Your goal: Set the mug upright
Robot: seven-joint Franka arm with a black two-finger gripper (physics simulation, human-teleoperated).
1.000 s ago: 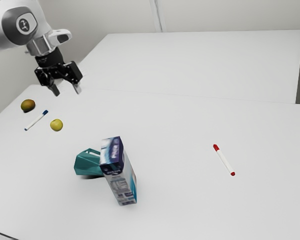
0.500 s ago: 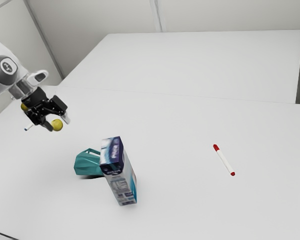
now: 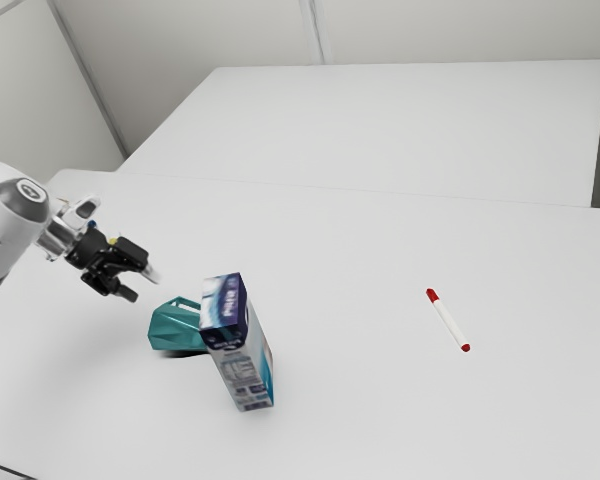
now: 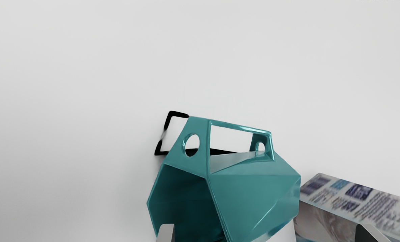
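Hovering with my gripper (image 3: 142, 285) spread and empty, I face the mug (image 3: 174, 329), lying on its side at the exterior view's left, beside the carton (image 3: 244, 350). It's likely light, stiff, slick; I'd pinch its upturned handle (image 4: 241, 127).

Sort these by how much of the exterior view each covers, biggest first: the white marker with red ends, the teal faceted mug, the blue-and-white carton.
1. Blue-and-white carton
2. Teal mug, even with the carton hiding part of it
3. White marker: long but very thin
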